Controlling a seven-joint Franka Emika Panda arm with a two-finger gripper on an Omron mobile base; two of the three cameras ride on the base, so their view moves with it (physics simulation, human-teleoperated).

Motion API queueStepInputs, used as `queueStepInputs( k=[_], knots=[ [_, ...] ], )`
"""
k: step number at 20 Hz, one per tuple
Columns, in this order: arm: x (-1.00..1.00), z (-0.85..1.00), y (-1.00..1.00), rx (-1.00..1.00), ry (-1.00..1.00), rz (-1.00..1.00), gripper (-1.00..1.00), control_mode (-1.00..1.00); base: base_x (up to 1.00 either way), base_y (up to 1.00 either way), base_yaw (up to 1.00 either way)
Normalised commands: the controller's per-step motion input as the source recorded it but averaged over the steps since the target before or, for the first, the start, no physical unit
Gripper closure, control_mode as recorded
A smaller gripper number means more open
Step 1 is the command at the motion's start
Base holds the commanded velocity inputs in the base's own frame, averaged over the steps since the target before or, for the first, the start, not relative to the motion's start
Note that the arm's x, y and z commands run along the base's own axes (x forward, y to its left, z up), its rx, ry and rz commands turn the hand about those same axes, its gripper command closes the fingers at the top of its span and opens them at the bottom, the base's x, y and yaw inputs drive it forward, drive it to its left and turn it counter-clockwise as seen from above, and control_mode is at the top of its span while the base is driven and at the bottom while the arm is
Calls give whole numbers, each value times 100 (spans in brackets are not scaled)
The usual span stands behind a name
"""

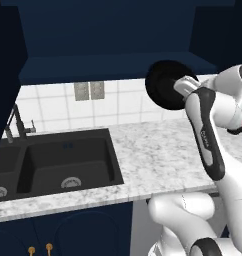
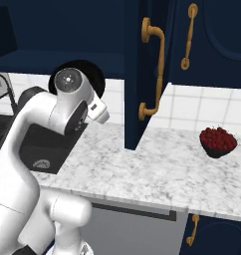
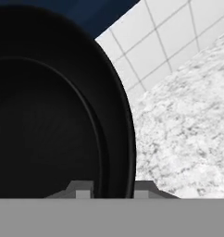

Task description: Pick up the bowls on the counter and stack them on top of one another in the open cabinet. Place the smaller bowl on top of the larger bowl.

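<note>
My gripper [image 3: 113,190] is shut on the rim of the larger bowl [image 3: 49,115], a glossy black bowl, one fingertip inside the rim and one outside. The bowl [image 1: 164,85] hangs tilted on its side above the counter [image 1: 158,155], level with the front edge of the open cabinet's navy floor board [image 1: 113,67]. From the right, the bowl [image 2: 90,68] peeks out behind my white wrist, in front of the cabinet floor [image 2: 38,61]. The gripper [image 1: 182,86] sits at the bowl's right edge.
A black double sink [image 1: 68,160] with a faucet [image 1: 18,122] lies left of the arm. The cabinet's open navy door with a gold handle [image 2: 155,69] stands just right of the bowl. A dark bowl of red fruit [image 2: 218,140] sits far right on the counter [image 2: 157,169].
</note>
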Motion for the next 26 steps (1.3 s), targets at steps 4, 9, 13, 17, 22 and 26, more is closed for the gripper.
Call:
queueStepInputs(
  k=[4,9,13,17,22,26],
  knots=[
    [48,83,-2,7,-2,0,100,-100,0,0,0],
    [100,19,0,0,0,0,100,-100,0,0,0],
    [100,16,0,0,0,-3,100,-100,0,0,0],
    [100,0,9,0,-1,-7,100,-100,0,0,0],
    [76,1,13,-2,0,-10,-100,-100,0,0,0],
    [-4,0,0,0,-4,0,-100,-100,0,0,0]
  ],
)
